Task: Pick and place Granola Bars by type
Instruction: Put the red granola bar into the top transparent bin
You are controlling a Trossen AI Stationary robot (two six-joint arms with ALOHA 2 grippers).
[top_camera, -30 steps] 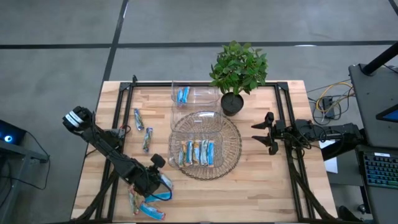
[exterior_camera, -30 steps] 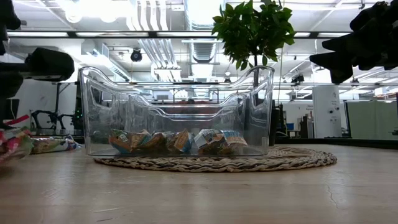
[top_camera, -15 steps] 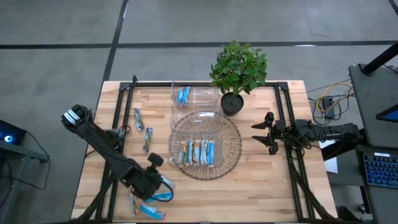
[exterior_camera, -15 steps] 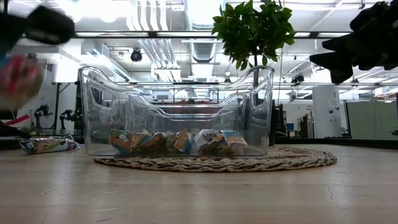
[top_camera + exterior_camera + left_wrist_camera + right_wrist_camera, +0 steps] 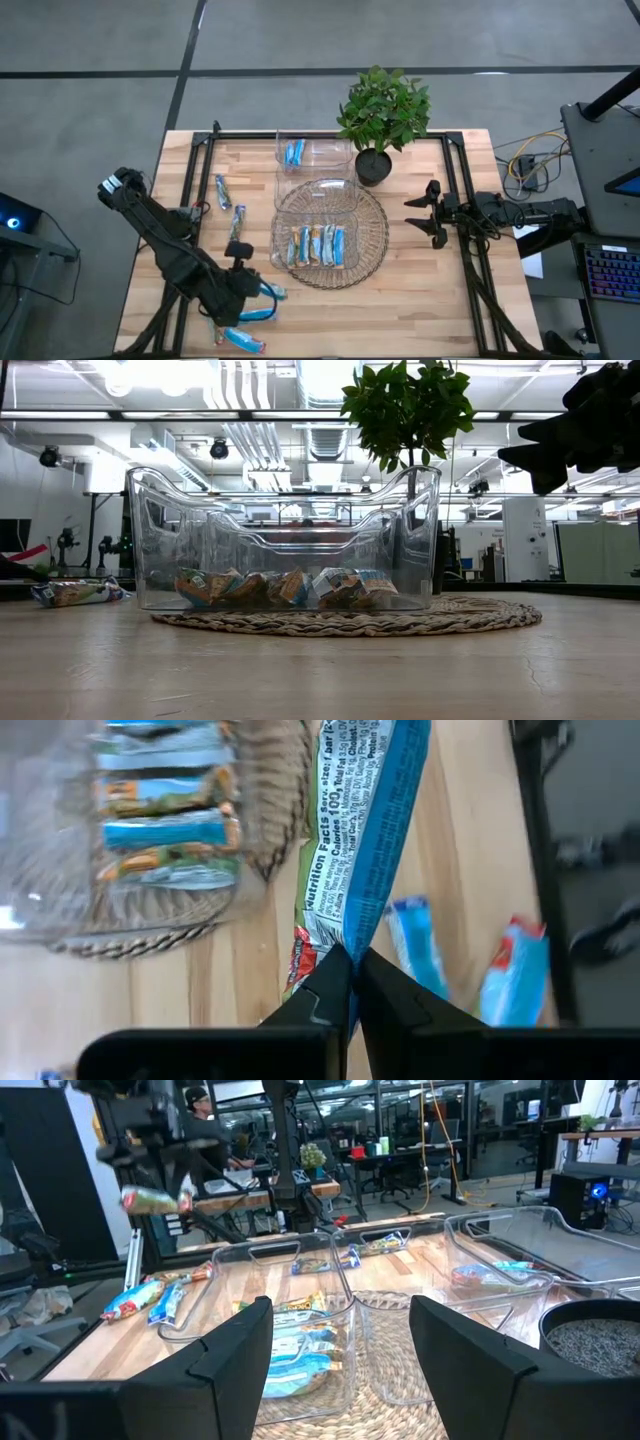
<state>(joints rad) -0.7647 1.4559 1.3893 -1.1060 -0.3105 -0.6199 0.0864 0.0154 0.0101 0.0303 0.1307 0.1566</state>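
The left hand is clenched on one end of a blue bar, whose long axis runs straight out ahead of its fingers. The container of sorted bars on the woven mat lies ahead and to one side, near, with bare worktop between. The right hand waits released beyond the mat, farther off

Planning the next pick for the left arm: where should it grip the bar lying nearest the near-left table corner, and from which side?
Grip that granola bar across its narrow width, near the middle, descending from straight above. It lies flat, with its length roughly front to back and other bars close beside it. The left gripper is currently shut on another bar; the right gripper waits open at right.
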